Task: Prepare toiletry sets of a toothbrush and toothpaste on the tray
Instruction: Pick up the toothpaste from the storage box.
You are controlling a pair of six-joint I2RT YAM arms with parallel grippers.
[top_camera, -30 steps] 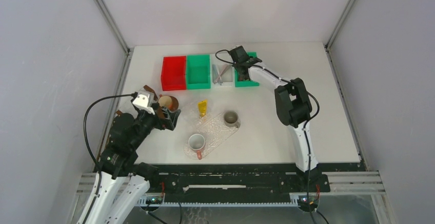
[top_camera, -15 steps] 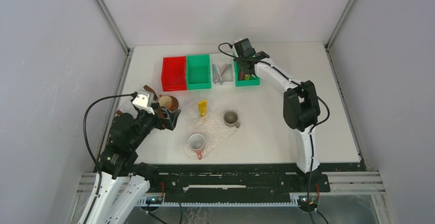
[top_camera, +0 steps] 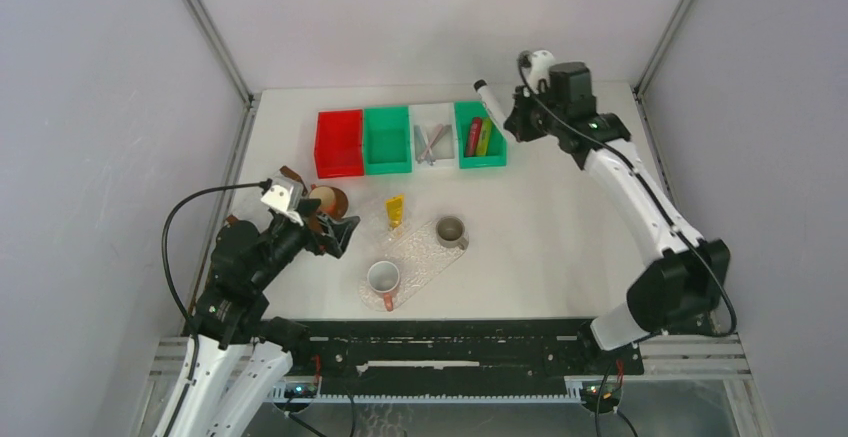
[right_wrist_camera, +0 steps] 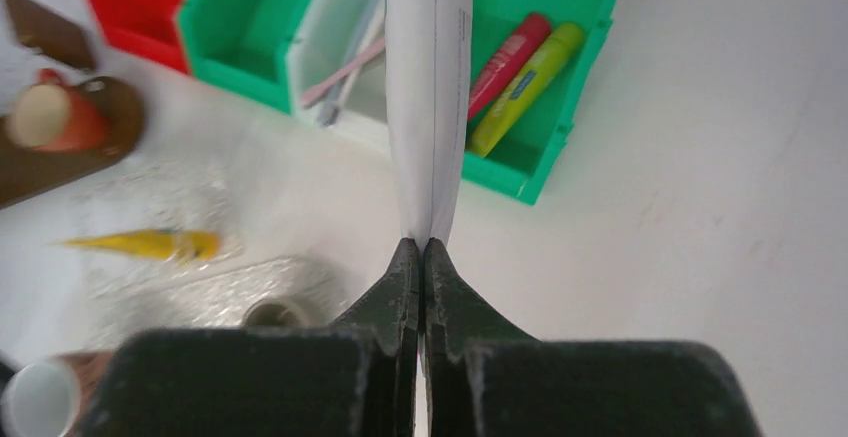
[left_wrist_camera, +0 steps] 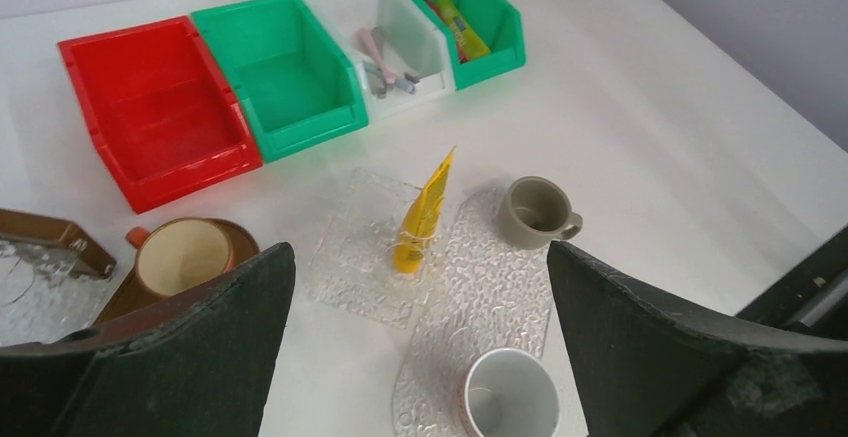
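My right gripper (right_wrist_camera: 422,247) is shut on the flat end of a white toothpaste tube (right_wrist_camera: 430,87). It holds the white tube (top_camera: 490,100) in the air over the back right green bin (top_camera: 480,157), and the gripper (top_camera: 512,117) sits just right of that bin. A red tube (right_wrist_camera: 505,52) and a yellow-green tube (right_wrist_camera: 525,87) lie in the bin. Toothbrushes (left_wrist_camera: 385,62) lie crossed in the clear bin (top_camera: 432,143). A yellow tube (left_wrist_camera: 425,212) stands upright beside the clear textured tray (left_wrist_camera: 490,297). My left gripper (left_wrist_camera: 418,249) is open and empty, left of the tray (top_camera: 425,255).
A grey mug (top_camera: 451,231) and a white cup (top_camera: 384,279) stand on the tray. A cup on a brown saucer (top_camera: 327,200) sits by my left gripper (top_camera: 335,227). An empty red bin (top_camera: 339,142) and an empty green bin (top_camera: 387,139) line the back.
My right gripper shut on the white tube in the right green bin, then rose and swung right with it. The left arm hardly moved.
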